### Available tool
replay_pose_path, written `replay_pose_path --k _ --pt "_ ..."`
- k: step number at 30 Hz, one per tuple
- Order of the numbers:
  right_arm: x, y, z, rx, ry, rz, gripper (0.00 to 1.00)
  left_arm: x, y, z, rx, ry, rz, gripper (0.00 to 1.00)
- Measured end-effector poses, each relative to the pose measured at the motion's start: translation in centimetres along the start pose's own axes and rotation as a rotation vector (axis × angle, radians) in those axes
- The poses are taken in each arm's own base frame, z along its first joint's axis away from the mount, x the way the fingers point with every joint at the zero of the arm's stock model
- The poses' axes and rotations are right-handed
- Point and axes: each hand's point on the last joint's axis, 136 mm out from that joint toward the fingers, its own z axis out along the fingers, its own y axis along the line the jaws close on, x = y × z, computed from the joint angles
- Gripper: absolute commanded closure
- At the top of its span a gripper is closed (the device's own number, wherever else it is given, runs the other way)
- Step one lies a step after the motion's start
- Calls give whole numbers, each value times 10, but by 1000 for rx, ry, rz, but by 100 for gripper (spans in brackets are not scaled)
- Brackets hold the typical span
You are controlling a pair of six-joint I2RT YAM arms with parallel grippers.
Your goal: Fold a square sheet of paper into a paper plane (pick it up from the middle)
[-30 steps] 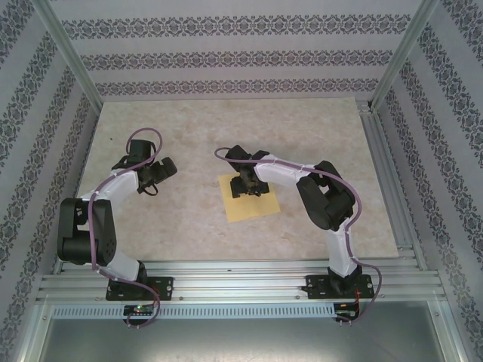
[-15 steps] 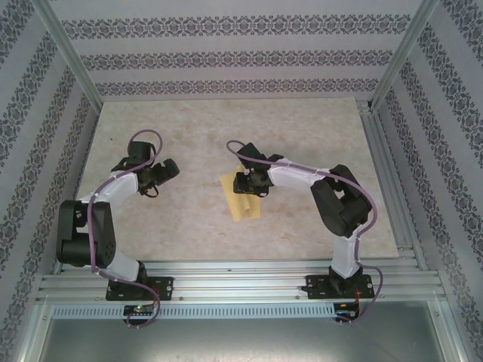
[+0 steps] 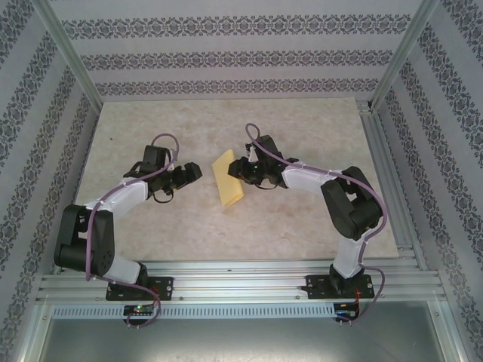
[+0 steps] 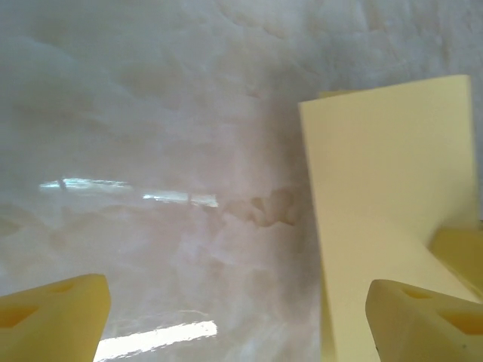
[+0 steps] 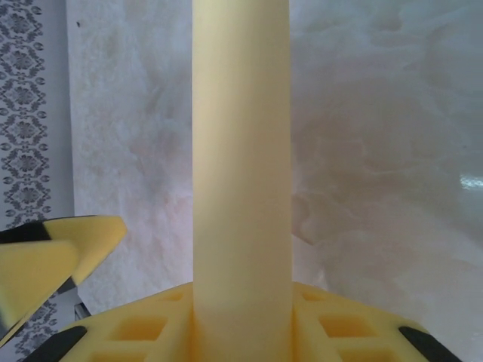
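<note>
**Counter to air: sheet is up, pickup looks done**

Starting at the right gripper (image 3: 243, 167): it's clamped on the sheet (image 3: 228, 181), and its wrist view has the paper (image 5: 241, 151) running straight out from between the jaws. A second ago the sheet lay flat on the counter (image 3: 151, 241) under that gripper. Now it's raised and bowed into a narrow strip between the arms. Can't tell if the low edge touches the counter.

The left gripper (image 3: 192, 173) has swung in toward it, jaws wide apart, with the sheet (image 4: 385, 166) just ahead on its right side. I read this as the grab finished and a handover or first crease next.

No obstacle seen between the arms; walls (image 3: 226, 56) are well apart. Risk: floppy paper may twist when the left closes.
</note>
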Motion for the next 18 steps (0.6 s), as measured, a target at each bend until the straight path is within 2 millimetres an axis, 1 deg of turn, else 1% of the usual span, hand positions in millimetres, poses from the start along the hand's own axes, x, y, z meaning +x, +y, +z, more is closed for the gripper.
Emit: replay_pose_path --k 4,9,13,18 --pt "8 -24 10 45 26 32 67 19 -18 20 34 61 34 30" --pt "12 -49 14 87 36 61 67 39 -35 52 44 138 67 53" --pt "12 -59 12 104 34 76 66 45 -52 72 51 166 96 67" --pt "12 -61 12 105 29 77 65 45 -67 96 41 175 137 83"
